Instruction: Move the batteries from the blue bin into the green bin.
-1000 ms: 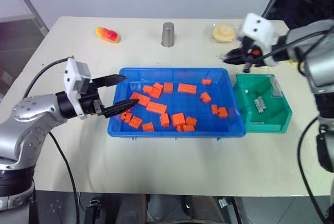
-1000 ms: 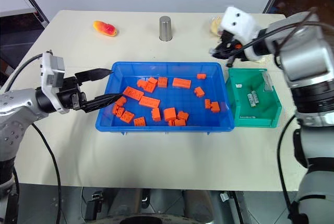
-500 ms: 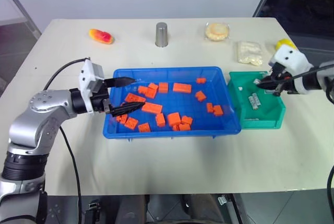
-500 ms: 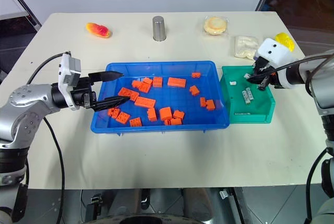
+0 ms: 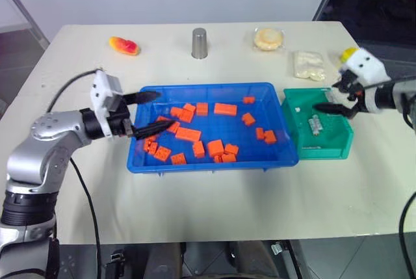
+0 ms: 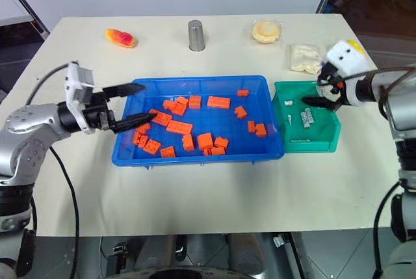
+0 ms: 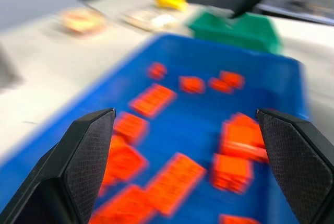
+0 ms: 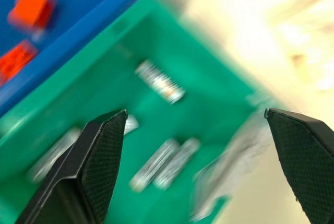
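- I see the batteries (image 8: 159, 82) lying in the green bin (image 6: 318, 142). In my right wrist view I count a few small silver ones on the green floor. Two of them lie side by side, touching.
- In the blue bin (image 6: 195, 158) I can see orange blocks (image 6: 179, 126) scattered on the floor. I cannot make out any battery among them.
- The green bin sits just beside the right end of the blue bin. Both are on the table (image 6: 214, 194).
- My right end effector (image 6: 317, 97) hangs over the far right part of the green bin. Its two black fingers are spread wide apart, and nothing is between them.
- My left end effector (image 5: 155, 110) sits at the left end of the blue bin. Its fingers are also wide apart and hold nothing. One finger is over the far left corner of the bin. The other is well above the orange blocks near the left wall.
- On the far side of the table stands a small grey metal cup (image 6: 195, 35). To its left lies a red and yellow toy (image 6: 121, 37).
- To the right of the cup is a round bun in a clear wrap (image 6: 266, 30). Farther right is a pale packet (image 6: 305, 58), just past the far side of the green bin.
- A small yellow thing (image 5: 348, 53) shows just behind my right end effector.
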